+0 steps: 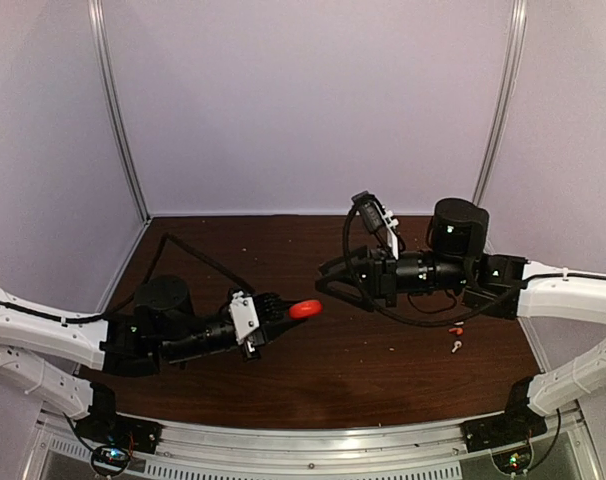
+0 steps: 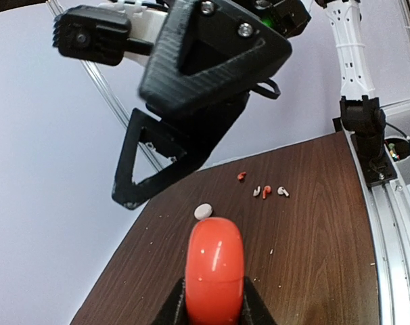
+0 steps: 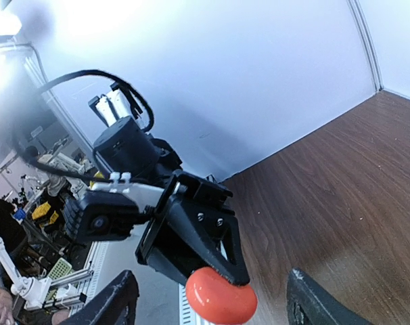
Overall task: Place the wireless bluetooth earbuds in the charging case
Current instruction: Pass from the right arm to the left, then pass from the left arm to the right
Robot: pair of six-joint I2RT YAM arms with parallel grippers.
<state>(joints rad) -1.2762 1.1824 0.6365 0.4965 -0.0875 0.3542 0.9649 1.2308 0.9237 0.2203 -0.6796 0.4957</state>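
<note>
My left gripper point(image 1: 293, 312) is shut on a glossy red-orange round charging case point(image 1: 305, 309), held in the air over the table's middle. The case point(image 2: 214, 267) stands up between the left fingers. My right gripper point(image 1: 326, 280) faces it from the right, open. In the right wrist view its gripper point(image 3: 215, 301) has a finger on either side of the case point(image 3: 220, 303), with gaps on both sides. Tiny earbuds lie on the table at the right: a red one point(image 1: 456, 329) and a white one point(image 1: 455, 346). The left wrist view shows several: red point(image 2: 241, 176), white point(image 2: 257, 191), red point(image 2: 265, 192), white point(image 2: 283, 191).
A small white round case point(image 2: 203, 211) lies on the dark wood table point(image 1: 283, 250) beyond the held case. Pale walls with metal corner posts close in the back and sides. The right arm's cables loop above the table at the right.
</note>
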